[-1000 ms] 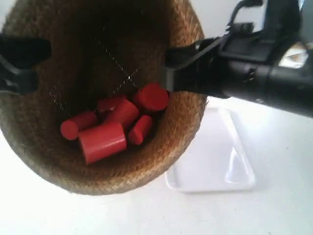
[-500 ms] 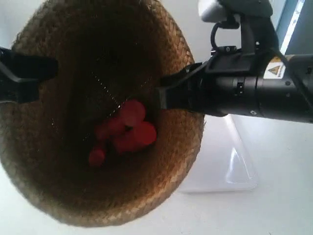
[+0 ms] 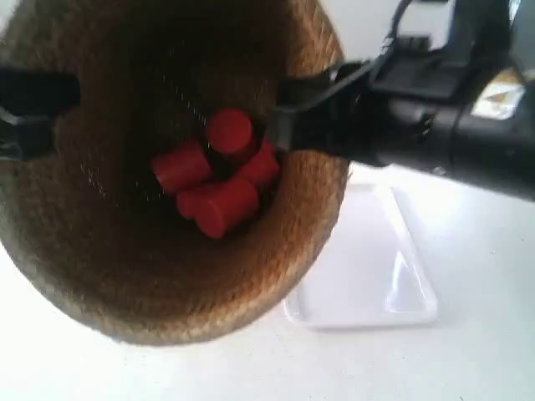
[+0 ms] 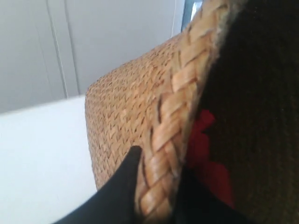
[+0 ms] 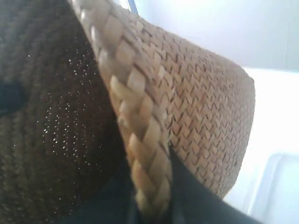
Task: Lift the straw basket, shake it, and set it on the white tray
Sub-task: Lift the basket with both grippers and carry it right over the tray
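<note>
The straw basket [image 3: 109, 276] hangs in the air and fills the left of the exterior view, its mouth towards the camera. Several red cylinders [image 3: 213, 171] lie inside it. The arm at the exterior view's right has its gripper [image 3: 280, 117] shut on the rim; the other gripper [image 3: 38, 113] holds the opposite rim. The left wrist view shows my left gripper [image 4: 156, 186] shut on the braided rim [image 4: 168, 135]. In the right wrist view my right gripper [image 5: 152, 196] pinches the braided rim [image 5: 140, 130]. The white tray [image 3: 368, 276] lies on the table below and to the right, partly hidden by the basket.
The white table top [image 3: 468, 359] surrounds the tray. A pale wall [image 4: 93, 42] stands behind. The black arm [image 3: 451, 134] reaches across above the tray's far end.
The basket has gone down and up between frames. The red cylinders have tumbled from the lower wall towards the middle and now sit higher, near the right-hand gripper.
</note>
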Robot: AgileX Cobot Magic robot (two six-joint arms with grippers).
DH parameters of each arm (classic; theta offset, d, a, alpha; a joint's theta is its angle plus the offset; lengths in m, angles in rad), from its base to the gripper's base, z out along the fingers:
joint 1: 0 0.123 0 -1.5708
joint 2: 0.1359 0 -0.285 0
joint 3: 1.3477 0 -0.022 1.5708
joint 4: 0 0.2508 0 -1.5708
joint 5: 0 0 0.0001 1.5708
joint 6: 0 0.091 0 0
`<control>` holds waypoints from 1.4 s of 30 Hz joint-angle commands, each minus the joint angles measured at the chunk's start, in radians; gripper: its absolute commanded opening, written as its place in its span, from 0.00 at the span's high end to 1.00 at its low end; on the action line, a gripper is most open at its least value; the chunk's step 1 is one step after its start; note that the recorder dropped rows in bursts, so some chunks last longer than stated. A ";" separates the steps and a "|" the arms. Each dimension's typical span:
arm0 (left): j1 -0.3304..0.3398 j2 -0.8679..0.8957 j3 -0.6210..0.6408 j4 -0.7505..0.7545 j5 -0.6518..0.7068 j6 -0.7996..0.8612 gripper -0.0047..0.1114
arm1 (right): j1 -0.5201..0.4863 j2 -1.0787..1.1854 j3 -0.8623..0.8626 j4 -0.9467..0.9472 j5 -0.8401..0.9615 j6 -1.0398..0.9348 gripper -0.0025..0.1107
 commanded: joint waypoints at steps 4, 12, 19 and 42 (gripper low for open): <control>0.009 -0.059 -0.031 0.138 0.057 -0.043 0.96 | 0.041 -0.102 0.023 -0.047 -0.144 -0.105 0.98; -0.038 -0.098 -0.088 0.140 0.132 -0.104 0.96 | 0.091 -0.138 -0.026 -0.021 -0.027 -0.083 0.98; -0.016 -0.039 -0.106 0.123 0.192 -0.124 0.96 | 0.029 -0.074 -0.055 0.100 0.072 -0.021 0.98; -0.074 -0.077 -0.074 0.200 0.052 -0.249 0.96 | 0.086 -0.091 -0.079 0.046 0.034 -0.272 0.98</control>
